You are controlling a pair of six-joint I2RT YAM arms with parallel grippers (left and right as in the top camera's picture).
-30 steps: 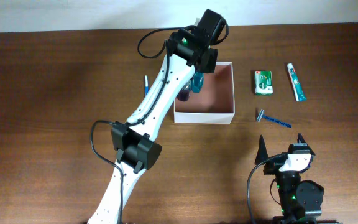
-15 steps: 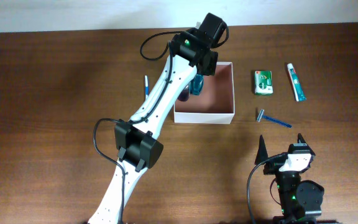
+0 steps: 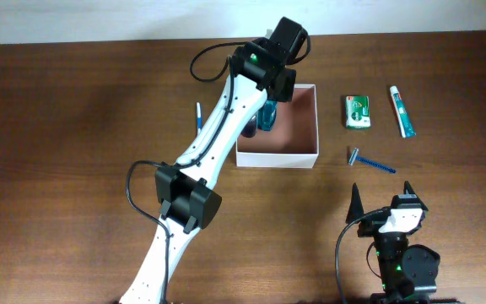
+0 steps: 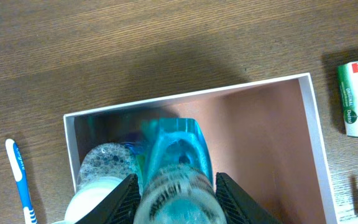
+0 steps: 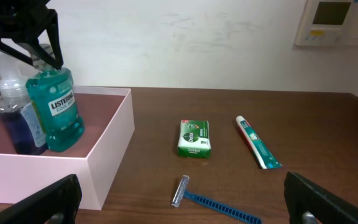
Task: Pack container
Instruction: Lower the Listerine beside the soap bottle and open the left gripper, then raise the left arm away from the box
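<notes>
The container [image 3: 277, 158], a white-walled box with a pinkish inside, stands at the table's middle back; its rim [image 4: 185, 96] and side wall [image 5: 110, 162] also show in the wrist views. A teal mouthwash bottle [image 3: 266, 116] stands upright in its left part [image 5: 58, 109]. My left gripper [image 4: 176, 186] reaches down over it, one finger close on each side of the bottle's top [image 4: 176, 155]. Whether they still press on it does not show. My right gripper [image 5: 182, 208] rests wide open near the front edge [image 3: 382, 192], holding nothing.
A small dark-blue bottle [image 5: 14, 124] stands in the container beside the mouthwash. A blue toothbrush [image 3: 198, 116] lies left of the box. Right of it lie a green soap box [image 3: 358, 111], a toothpaste tube [image 3: 402, 111] and a blue razor [image 3: 369, 160].
The left arm shifted slightly over the container's left side a second ago, then held still. The right arm has not moved.
</notes>
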